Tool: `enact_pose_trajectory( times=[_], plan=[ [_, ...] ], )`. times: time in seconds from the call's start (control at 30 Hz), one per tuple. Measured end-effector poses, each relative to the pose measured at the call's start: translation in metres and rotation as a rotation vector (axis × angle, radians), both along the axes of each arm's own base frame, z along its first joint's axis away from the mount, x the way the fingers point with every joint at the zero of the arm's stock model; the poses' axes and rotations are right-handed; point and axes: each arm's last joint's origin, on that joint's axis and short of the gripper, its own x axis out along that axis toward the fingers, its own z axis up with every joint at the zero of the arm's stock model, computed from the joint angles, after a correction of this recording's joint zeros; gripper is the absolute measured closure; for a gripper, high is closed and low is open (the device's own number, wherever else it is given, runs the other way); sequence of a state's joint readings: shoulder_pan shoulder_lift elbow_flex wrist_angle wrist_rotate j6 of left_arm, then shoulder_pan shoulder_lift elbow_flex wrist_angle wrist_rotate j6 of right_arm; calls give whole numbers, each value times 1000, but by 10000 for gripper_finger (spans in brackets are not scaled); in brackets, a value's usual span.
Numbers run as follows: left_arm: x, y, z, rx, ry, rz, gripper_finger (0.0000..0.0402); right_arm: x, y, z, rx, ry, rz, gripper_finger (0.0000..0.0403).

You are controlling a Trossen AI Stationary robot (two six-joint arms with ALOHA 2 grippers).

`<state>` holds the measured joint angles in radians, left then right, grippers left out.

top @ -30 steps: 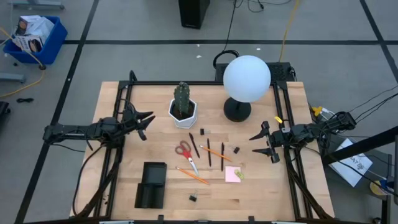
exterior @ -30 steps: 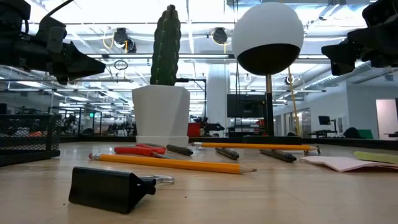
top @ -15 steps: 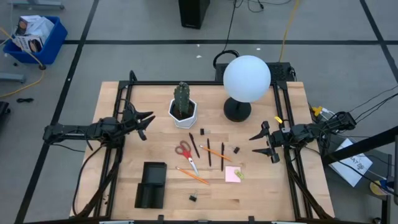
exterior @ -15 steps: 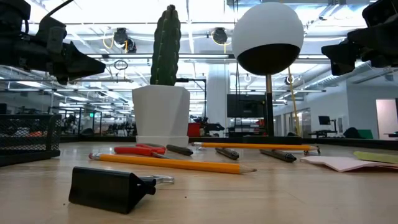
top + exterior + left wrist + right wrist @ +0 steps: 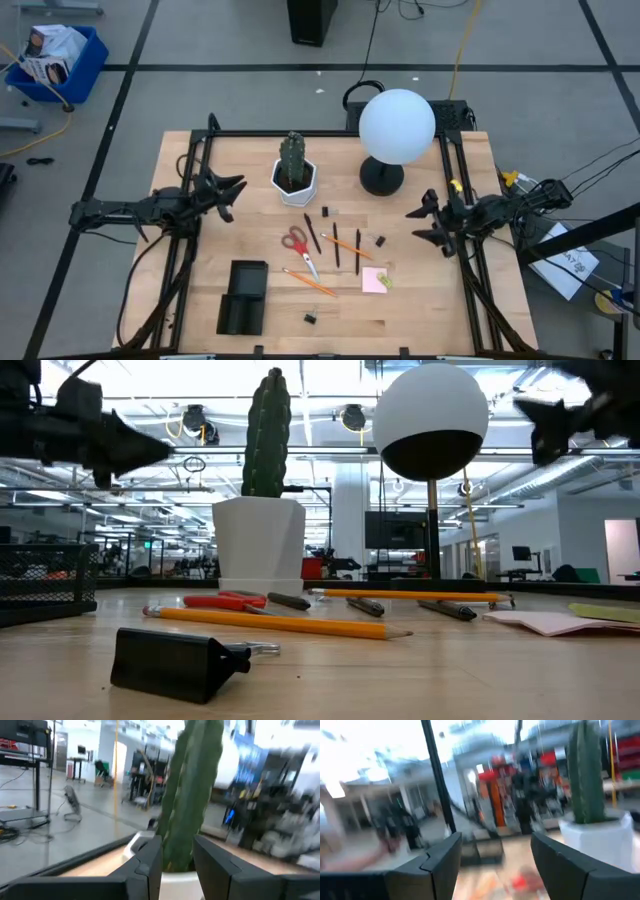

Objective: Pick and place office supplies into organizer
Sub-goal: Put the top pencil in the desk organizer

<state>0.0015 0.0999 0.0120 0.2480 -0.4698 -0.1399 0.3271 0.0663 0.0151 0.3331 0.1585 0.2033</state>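
Overhead, both claws partly open — left gripper [image 5: 232, 191], right gripper [image 5: 419, 223] (clip [image 5: 311, 318] details unreadable).

On the counter [image 5: 180, 300] lay one pair of scissors [image 5: 297, 243], two pencils [image 5: 309, 282], three dark pens [image 5: 313, 233] and one pink pad [image 5: 375, 280]. There were what looked like three small black clips [image 5: 311, 318], one tray [image 5: 243, 297], one cactus [image 5: 292, 160] and one lamp [image 5: 396, 127].
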Motion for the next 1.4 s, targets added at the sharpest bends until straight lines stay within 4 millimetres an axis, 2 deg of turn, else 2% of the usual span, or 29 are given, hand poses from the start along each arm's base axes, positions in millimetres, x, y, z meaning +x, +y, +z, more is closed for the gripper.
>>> enact_pose_trajectory(
  times=[0.17, 0.3, 0.5, 0.73, 0.9, 1.03, 1.2, 1.3, 1.4],
  plan=[
    [-1, -1, 7, -193, -178, -61, 289, -4, -1, 12, 85, -113, 9, 170],
    [-1, -1, 9, -191, -192, -82, 289, -3, -4, 11, -1, -114, -102, 170],
    [1, -6, 7, -187, -157, -251, 288, -1, -6, 7, -121, -74, -241, 170],
    [2, -13, 7, -168, -136, -473, 289, -3, -7, 16, -5, -153, -238, 170],
    [2, -16, 7, -159, -127, -513, 289, -3, -7, 20, 95, -183, -209, 170],
    [5, -19, 6, -176, -117, -538, 289, 5, -5, 16, 110, -132, -220, 170],
    [8, -23, 10, -196, -150, -536, 289, 24, -2, 2, -13, 59, -328, 170],
    [10, -24, 12, -185, -171, -548, 289, 39, 3, 16, -19, 91, -327, 170],
    [12, -26, 11, -186, -154, -558, 289, 59, 12, 14, 2, 201, -286, 170]
  ],
)
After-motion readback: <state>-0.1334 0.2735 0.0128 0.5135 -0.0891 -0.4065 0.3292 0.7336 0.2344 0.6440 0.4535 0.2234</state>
